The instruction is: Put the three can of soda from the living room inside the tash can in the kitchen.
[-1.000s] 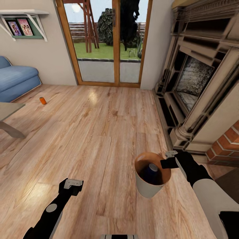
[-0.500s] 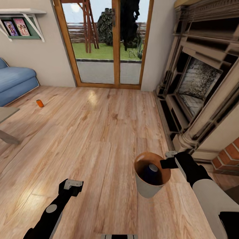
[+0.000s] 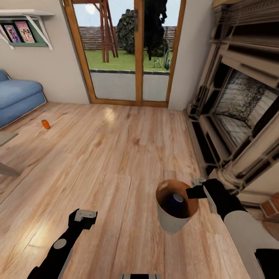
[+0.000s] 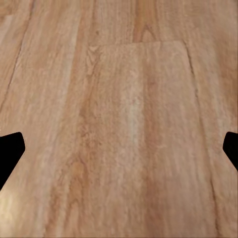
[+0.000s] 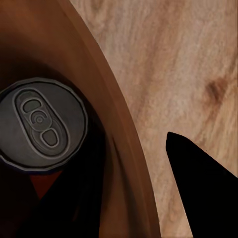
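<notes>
The tash can (image 3: 169,221), pale outside and copper-brown inside, hangs just above the wood floor in the head view, with my right gripper (image 3: 192,192) shut on its rim. A dark blue can of soda (image 3: 176,202) stands inside it. Its silver-grey top (image 5: 42,126) is seen in the right wrist view, next to the bin's brown wall (image 5: 119,129) and one dark finger (image 5: 198,173) outside the rim. A sliver of orange (image 5: 42,187) shows under that can. An orange can of soda (image 3: 45,124) lies on the floor far to the left, near the sofa. My left gripper (image 3: 82,217) (image 4: 119,148) hangs open over bare planks.
A blue sofa (image 3: 17,97) and a coffee table's corner (image 3: 6,137) stand at the left. The fireplace surround (image 3: 240,112) runs along the right. Glass garden doors (image 3: 131,58) close off the far wall. Open wood floor (image 3: 116,155) lies between.
The whole picture has shifted, so the camera has moved. Both arms and the bin keep their places relative to me.
</notes>
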`<state>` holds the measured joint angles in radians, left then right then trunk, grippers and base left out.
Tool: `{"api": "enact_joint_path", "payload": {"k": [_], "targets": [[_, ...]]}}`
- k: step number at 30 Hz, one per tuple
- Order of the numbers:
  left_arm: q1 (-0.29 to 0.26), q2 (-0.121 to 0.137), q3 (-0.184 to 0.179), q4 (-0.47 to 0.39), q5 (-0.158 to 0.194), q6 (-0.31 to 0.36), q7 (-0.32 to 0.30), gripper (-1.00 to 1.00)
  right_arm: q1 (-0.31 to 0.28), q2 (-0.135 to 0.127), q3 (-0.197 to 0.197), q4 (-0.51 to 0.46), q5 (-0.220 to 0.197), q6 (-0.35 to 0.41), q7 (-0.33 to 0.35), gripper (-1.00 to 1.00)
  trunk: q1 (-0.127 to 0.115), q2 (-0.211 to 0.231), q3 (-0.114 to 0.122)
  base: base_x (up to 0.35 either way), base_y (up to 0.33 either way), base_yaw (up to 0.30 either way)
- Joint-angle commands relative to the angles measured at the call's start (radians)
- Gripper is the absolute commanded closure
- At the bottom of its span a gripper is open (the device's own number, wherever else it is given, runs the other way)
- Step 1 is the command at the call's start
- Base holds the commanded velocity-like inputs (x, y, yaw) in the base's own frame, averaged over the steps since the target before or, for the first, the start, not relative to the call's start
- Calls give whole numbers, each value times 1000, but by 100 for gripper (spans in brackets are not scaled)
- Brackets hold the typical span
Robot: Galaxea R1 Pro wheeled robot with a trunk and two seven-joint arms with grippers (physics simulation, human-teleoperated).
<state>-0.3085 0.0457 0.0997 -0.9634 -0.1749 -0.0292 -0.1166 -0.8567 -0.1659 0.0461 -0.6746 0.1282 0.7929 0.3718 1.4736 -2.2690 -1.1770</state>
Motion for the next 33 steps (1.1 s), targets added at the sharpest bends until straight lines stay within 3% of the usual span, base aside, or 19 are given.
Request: {"api": "enact_joint_path", "payload": {"k": [1,33], "targets": [[0,0,0,0,0,-1,0,-100,1,0,0,0,-18,3,-1,100,0,0,1,329,0,185],[0,-1,-8,37,-5,-9,4,-100,13,14,2,-8,-17,3,-1,100,0,0,22,329,0,195]]}}
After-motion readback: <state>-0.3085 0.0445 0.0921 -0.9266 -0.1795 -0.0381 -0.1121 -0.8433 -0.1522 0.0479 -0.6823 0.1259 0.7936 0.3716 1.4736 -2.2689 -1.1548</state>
